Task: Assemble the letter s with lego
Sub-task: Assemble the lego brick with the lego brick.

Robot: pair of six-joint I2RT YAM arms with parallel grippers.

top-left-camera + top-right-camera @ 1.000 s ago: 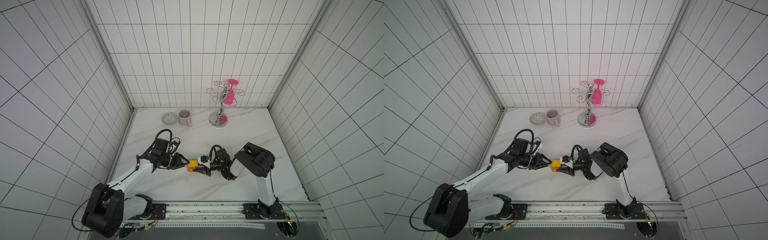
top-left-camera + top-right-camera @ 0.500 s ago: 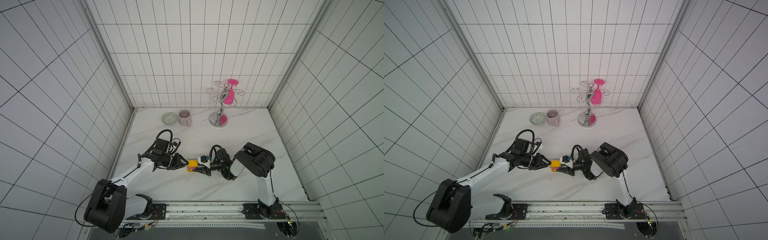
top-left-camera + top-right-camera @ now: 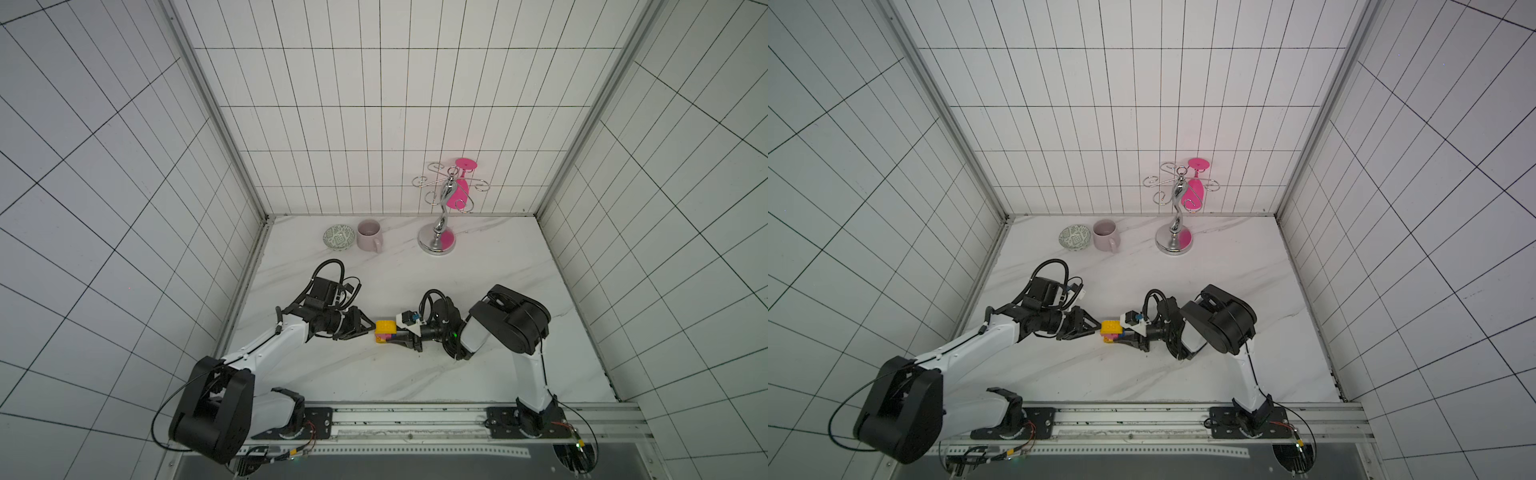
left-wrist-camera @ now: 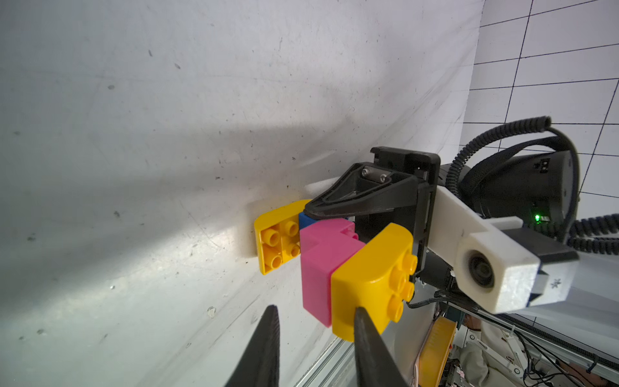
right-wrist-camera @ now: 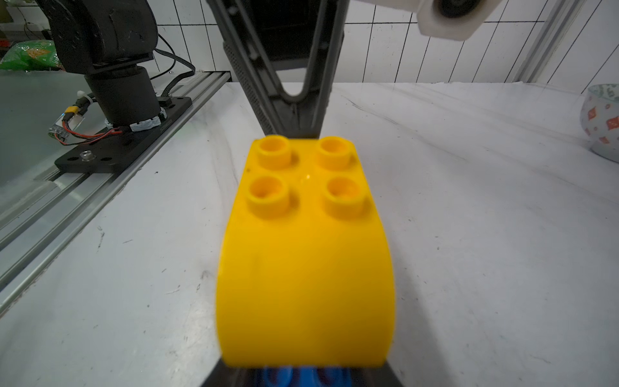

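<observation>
- Top views: both show the S (image 3: 385, 330) (image 3: 1112, 330) in the middle of the table (image 3: 478, 266). The right gripper (image 3: 395, 337) clamps its middle and the left gripper (image 3: 370, 329) meets its yellow end.
- Left wrist: the left fingers (image 4: 264, 348) are narrow and empty, with one tip against the top yellow brick (image 4: 371, 284). The pink brick (image 4: 318, 268), blue brick (image 4: 305, 221) and lower yellow brick (image 4: 274, 244) look joined. The right fingers (image 4: 355, 201) grip at the blue brick.
- Right wrist: the left fingers (image 5: 254, 83) pinch together at the top yellow brick's (image 5: 304, 268) far edge. This looks like seating the last brick. The next move calls for a straight, firm push against a steady right grip.

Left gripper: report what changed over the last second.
The left gripper eased back slightly, tips at the yellow end of the letter s. The right gripper stayed clamped on the letter s, in place. The mug, bowl and rack are unmoved.
</observation>
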